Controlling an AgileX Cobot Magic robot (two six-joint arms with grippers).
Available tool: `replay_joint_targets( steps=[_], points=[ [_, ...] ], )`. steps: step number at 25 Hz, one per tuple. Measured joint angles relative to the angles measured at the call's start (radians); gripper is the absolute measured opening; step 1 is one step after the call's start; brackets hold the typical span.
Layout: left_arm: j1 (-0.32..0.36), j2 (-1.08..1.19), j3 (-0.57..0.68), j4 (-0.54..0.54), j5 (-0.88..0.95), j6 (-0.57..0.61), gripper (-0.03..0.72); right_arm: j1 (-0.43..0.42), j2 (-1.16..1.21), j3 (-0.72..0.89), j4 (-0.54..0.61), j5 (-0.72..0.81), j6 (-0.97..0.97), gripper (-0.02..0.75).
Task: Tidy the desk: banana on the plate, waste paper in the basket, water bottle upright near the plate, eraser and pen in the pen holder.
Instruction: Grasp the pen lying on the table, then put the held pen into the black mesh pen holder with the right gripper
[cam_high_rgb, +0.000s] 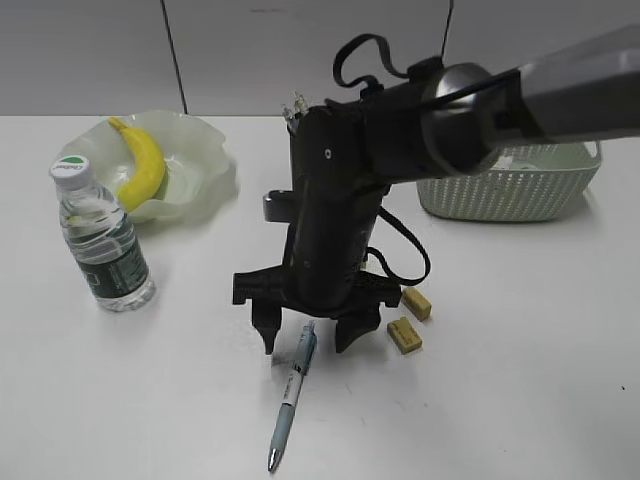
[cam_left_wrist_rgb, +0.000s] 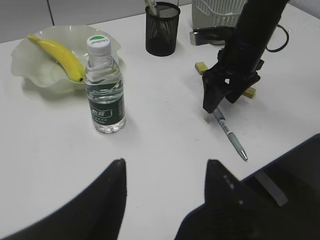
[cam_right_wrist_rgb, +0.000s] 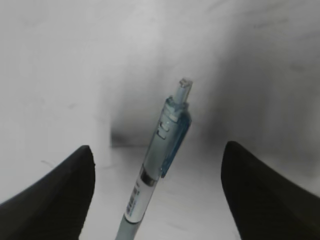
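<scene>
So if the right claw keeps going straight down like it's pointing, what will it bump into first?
Most likely the pen. The right gripper points straight down with its jaws open on either side of the pen's clicker end, which lies on the desk. Its fingertips may touch the desk at about the same moment.
</scene>
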Motion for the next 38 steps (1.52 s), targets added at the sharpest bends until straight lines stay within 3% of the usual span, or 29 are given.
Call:
replay_joint_targets(
  steps=[4,7,16,21,28,38],
  points=[
    [0.000,0.000,0.000,0.000,0.000,0.000,0.382,0.000,0.029,0.000,0.000,-0.002,0.003,0.592],
    [0.000,0.000,0.000,0.000,0.000,0.000,0.382,0.000,0.035,0.000,0.000,-0.003,0.003,0.529],
    [0.000,0.000,0.000,0.000,0.000,0.000,0.382,0.001,0.064,-0.024,0.023,0.040,-0.090,0.145],
    [0.000,0.000,0.000,0.000,0.000,0.000,0.382,0.002,0.055,-0.074,-0.037,0.094,-0.138,0.148],
    [0.000,0.000,0.000,0.000,0.000,0.000,0.382,0.002,-0.143,-0.141,-0.224,0.094,-0.140,0.148],
    [0.000,0.000,0.000,0.000,0.000,0.000,0.382,-0.014,-0.301,-0.190,-0.708,-0.226,-0.076,0.148]
  ],
)
